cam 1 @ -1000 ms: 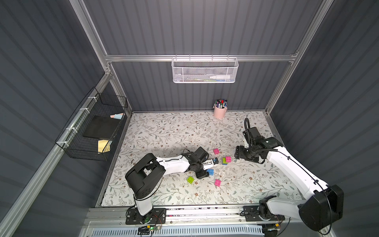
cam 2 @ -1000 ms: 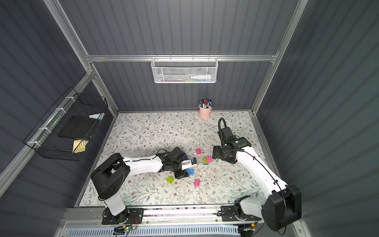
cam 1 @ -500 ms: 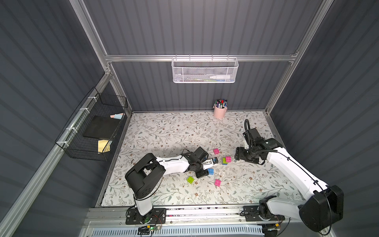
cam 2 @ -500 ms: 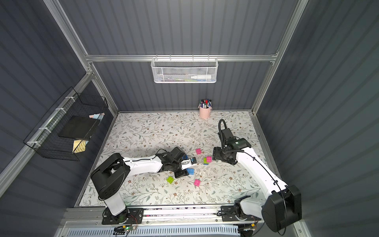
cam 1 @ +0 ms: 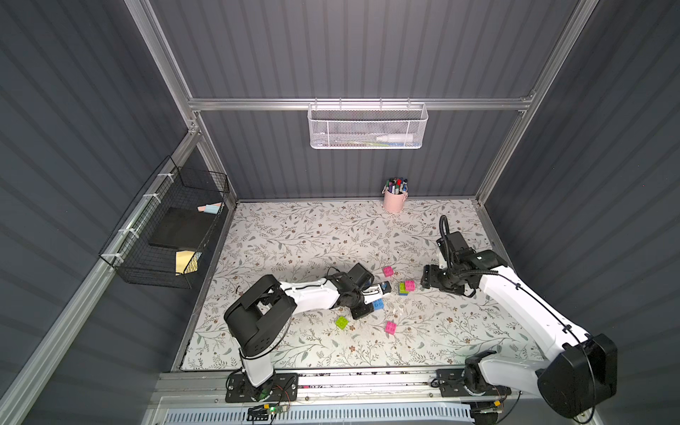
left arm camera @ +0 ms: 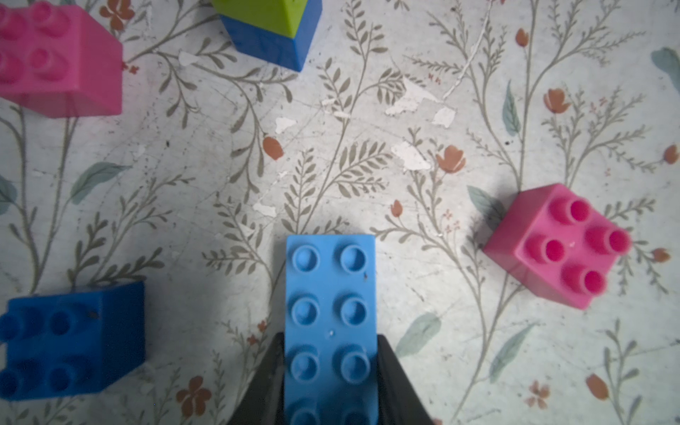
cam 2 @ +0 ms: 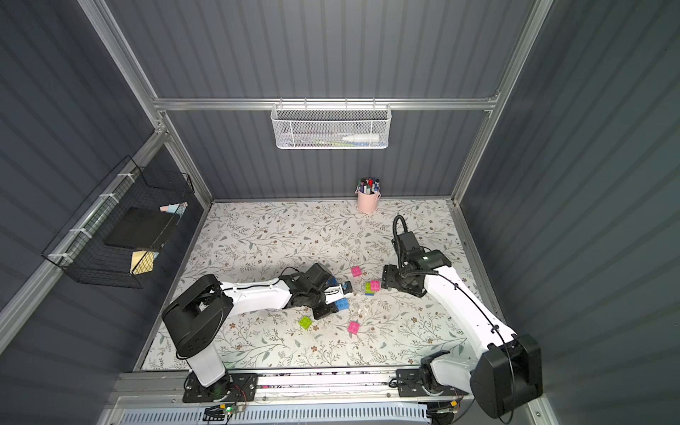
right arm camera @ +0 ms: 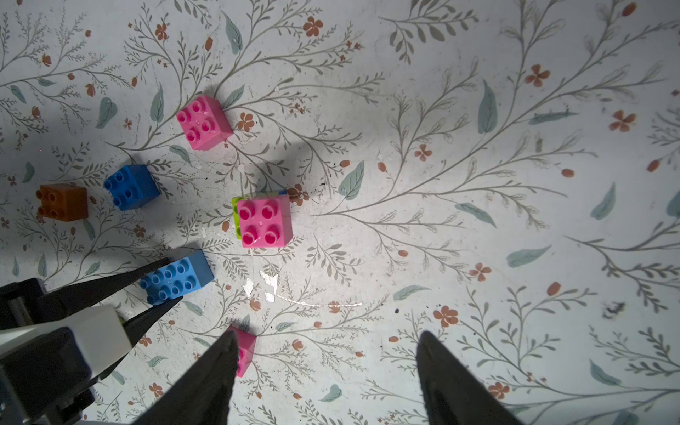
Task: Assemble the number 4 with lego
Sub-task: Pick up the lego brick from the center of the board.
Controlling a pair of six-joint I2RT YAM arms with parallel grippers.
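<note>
- The long light-blue brick [left arm camera: 331, 323] is cut by the edge of the left wrist view.
- A pink brick [right arm camera: 245, 351] is half hidden behind one finger [right arm camera: 211, 379] of the right tool [right arm camera: 327, 342].

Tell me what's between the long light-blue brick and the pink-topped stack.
Nothing but bare floral mat separates the long light-blue brick from the pink-topped stack; the right wrist view shows it.

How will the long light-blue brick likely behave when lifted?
The long light-blue brick looks like hard plastic, so bending seems unlikely. The left gripper pinches it near one end, so it may swing. Flat sides: rolling unlikely.
</note>
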